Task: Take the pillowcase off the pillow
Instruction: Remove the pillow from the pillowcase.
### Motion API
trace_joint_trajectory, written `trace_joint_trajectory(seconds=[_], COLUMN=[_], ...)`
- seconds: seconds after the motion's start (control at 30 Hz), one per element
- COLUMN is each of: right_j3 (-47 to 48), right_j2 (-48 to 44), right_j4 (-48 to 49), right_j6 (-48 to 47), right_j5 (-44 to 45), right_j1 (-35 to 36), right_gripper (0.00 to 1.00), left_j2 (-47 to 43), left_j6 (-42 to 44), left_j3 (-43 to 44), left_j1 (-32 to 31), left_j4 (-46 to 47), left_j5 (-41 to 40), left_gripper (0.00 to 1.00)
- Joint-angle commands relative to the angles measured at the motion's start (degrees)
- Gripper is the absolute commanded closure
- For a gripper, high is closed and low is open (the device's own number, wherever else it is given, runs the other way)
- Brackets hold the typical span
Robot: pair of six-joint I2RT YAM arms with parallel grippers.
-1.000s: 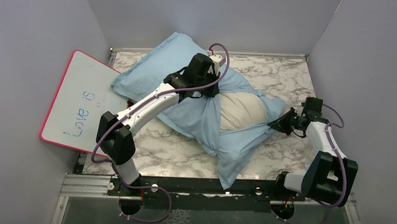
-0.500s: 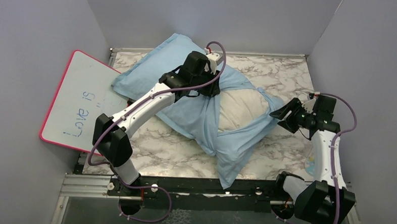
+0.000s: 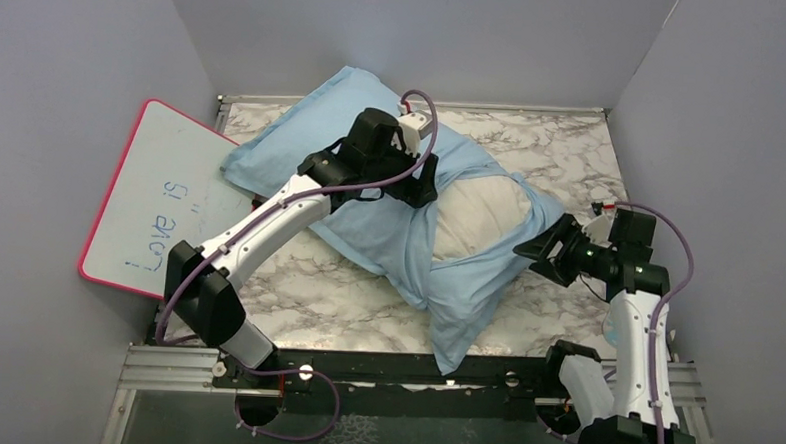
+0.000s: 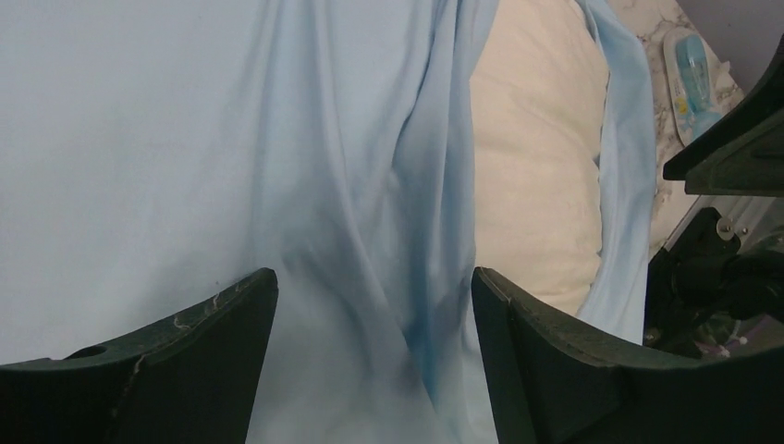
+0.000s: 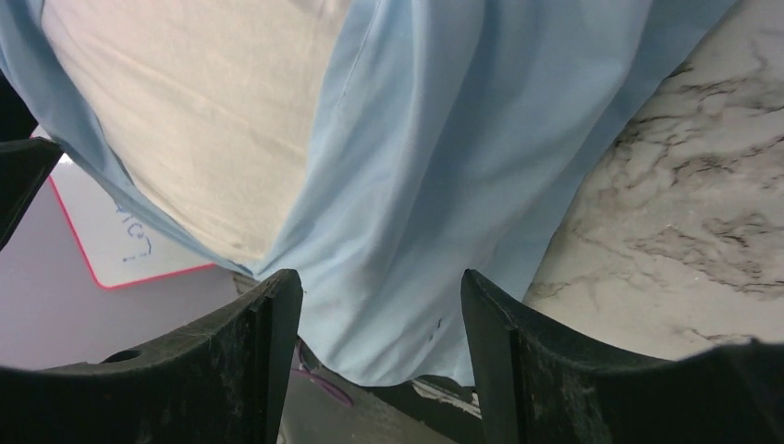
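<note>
Now the left gripper (image 4: 370,296) is hanging wide open above the pillowcase (image 3: 389,232), holding nothing; the right gripper (image 5: 381,291) is gaping empty beside the half-bared pillow (image 3: 474,221) lying mid-way across the bench (image 3: 572,150). Both were shut a second ago.

Plain lilac-grey walls (image 3: 427,33) on three sides; marble-pattern table (image 3: 562,149); pink-rimmed whiteboard (image 3: 160,192) leaning left.

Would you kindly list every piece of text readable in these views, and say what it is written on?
"Love is": blue handwriting on the whiteboard; fainter marks beside it are unreadable.
Blue-white packet: print too blurred to read.
</note>
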Motion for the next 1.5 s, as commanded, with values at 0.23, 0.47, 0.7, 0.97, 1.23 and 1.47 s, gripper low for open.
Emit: trace_joint_trajectory(seconds=[0.23, 0.47, 0.7, 0.97, 1.23, 1.47], right_j3=[0.95, 0.4, 2.08, 2.33, -12.99, -20.7], right_j2=[0.28, 4.52, 9.63, 9.24, -5.55, -18.36], right_j4=[3.07, 9.99, 10.95, 4.43, -5.21, -7.64], right_j6=[9.18, 18.9, 22.13, 20.2, 27.05, 34.35], right_j5=[1.88, 12.93, 19.52, 27.47, 28.85, 26.01], right_j1=[15.18, 30.94, 34.17, 34.28, 34.27, 34.32], right_gripper=[0.32, 0.32, 0.38, 0.89, 1.0, 0.99], left_j2=[-11.9, -11.39, -6.63, -2.82, -3.68, -4.81], left_j6=[-0.12, -1.57, -2.78, -3.08, -1.57, -0.1], left_j3=[-9.64, -11.84, -10.13, -8.71, -8.74, -9.17], left_j1=[0.37, -1.88, -6.27, -8.54, -3.32, 0.62], left_j4=[-1.66, -2.5, -4.17, -5.88, -8.17, -8.34], left_j5=[10.86, 7.3, -4.82, -19.43, -25.4, -21.14], left_gripper=[0.17, 0.17, 0.2, 0.69, 1.0, 1.0])
